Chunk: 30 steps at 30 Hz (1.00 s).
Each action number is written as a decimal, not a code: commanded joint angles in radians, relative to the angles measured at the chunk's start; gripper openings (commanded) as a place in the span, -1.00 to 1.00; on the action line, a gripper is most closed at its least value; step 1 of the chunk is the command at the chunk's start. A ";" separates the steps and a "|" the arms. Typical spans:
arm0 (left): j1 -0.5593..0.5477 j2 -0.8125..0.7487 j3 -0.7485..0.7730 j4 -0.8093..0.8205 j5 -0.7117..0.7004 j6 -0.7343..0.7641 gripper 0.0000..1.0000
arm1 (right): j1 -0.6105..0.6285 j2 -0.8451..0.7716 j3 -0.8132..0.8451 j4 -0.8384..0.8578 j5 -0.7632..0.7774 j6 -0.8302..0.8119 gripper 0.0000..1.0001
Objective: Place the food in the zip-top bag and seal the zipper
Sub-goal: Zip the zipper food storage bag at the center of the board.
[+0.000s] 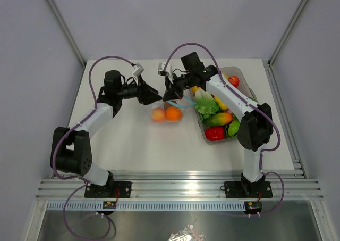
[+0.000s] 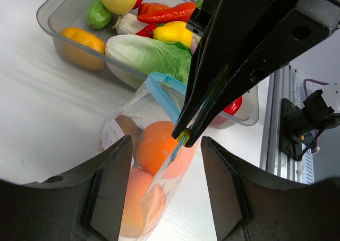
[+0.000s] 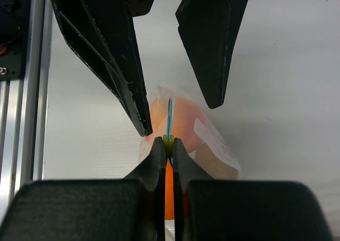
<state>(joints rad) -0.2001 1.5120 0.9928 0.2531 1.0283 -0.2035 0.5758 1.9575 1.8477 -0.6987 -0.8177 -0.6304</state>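
Left of the clear tray (image 2: 64, 9), the zip-top bag (image 2: 125, 110) lies holding orange fruits (image 2: 154, 145); the right gripper (image 3: 166, 143) clamps its blue zipper (image 2: 162, 92), while the left gripper (image 2: 164, 141) hovers with jaws apart over it.

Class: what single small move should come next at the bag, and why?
Probably close the left hand on the zipper: the right hand pinches it, the orange sits inside the zip-top bag, and the left hand stands open astride it.
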 commanded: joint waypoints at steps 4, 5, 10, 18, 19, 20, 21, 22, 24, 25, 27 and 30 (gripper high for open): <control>-0.010 0.013 0.040 0.054 0.064 -0.007 0.05 | -0.002 -0.003 0.062 0.004 -0.034 0.009 -1.00; -0.012 0.016 0.040 0.046 0.070 -0.001 0.05 | -0.001 -0.003 0.064 0.002 -0.034 0.009 -1.00; -0.015 0.019 0.044 0.008 0.075 0.027 0.07 | -0.002 0.001 0.064 0.002 -0.032 0.011 -1.00; -0.016 0.019 0.049 0.018 0.073 0.019 -0.35 | -0.001 0.003 0.062 0.002 -0.032 0.012 -1.00; -0.016 0.017 0.050 0.017 0.073 0.021 -0.35 | -0.002 0.003 0.061 0.002 -0.032 0.011 -1.00; -0.016 0.016 0.049 0.017 0.073 0.021 -0.38 | -0.002 0.003 0.061 0.002 -0.032 0.011 -1.00; -0.016 0.014 0.049 0.017 0.072 0.021 -0.53 | -0.001 0.001 0.059 0.002 -0.032 0.011 -1.00; -0.016 0.014 0.047 0.017 0.072 0.022 -0.64 | -0.002 0.004 0.059 0.002 -0.034 0.011 -1.00; -0.016 0.013 0.047 0.015 0.073 0.022 -0.86 | -0.002 0.004 0.059 0.002 -0.032 0.011 -1.00; -0.016 0.010 0.049 0.006 0.073 0.026 -1.00 | -0.002 0.004 0.056 0.001 -0.031 0.011 -1.00; -0.015 0.004 0.046 -0.006 0.070 0.035 -1.00 | -0.002 0.003 0.051 0.002 -0.021 0.009 -1.00; -0.015 -0.035 0.014 -0.005 0.027 0.050 -1.00 | -0.002 -0.006 0.039 0.004 -0.002 0.003 -1.00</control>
<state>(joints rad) -0.2131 1.5246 1.0000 0.2253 1.0824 -0.1810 0.5739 1.9636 1.8626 -0.7048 -0.8207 -0.6270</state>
